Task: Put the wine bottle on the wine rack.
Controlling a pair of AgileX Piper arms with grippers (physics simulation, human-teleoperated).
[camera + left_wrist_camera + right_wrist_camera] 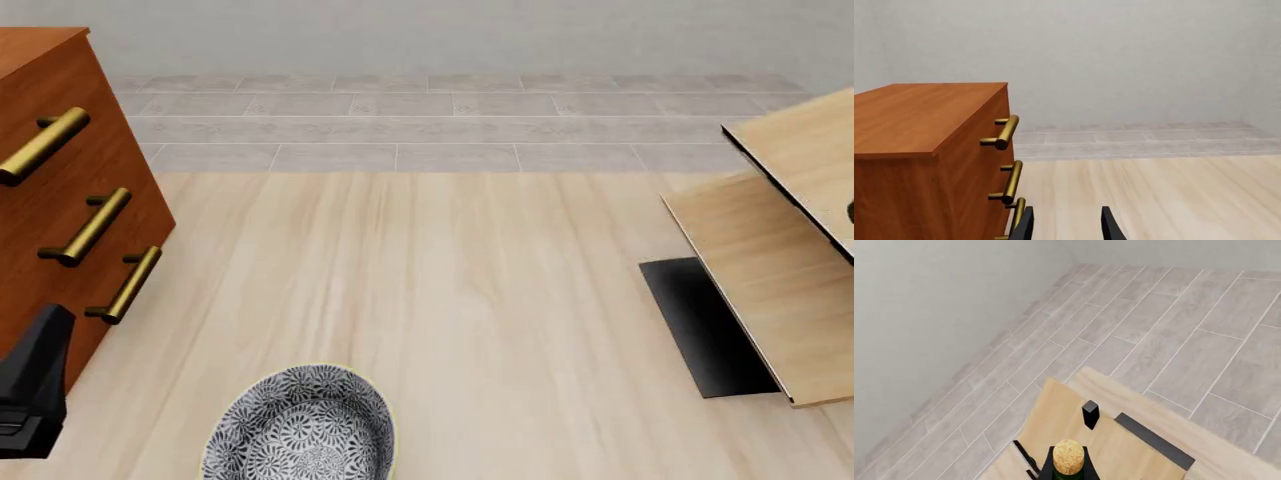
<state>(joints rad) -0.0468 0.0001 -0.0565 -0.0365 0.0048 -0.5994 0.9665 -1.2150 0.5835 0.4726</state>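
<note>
My right gripper [1069,472] holds the wine bottle [1068,460] by its neck, cork up, long axis tilted, directly above the wine rack [1121,440]. My left gripper [1066,227] hangs half-open and empty, far from the rack. No label or writing shows.

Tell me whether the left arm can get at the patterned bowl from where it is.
Probably yes. The left end effector sits beside the drawer cabinet, close to the bowl, and only bare table lies between them.
</note>
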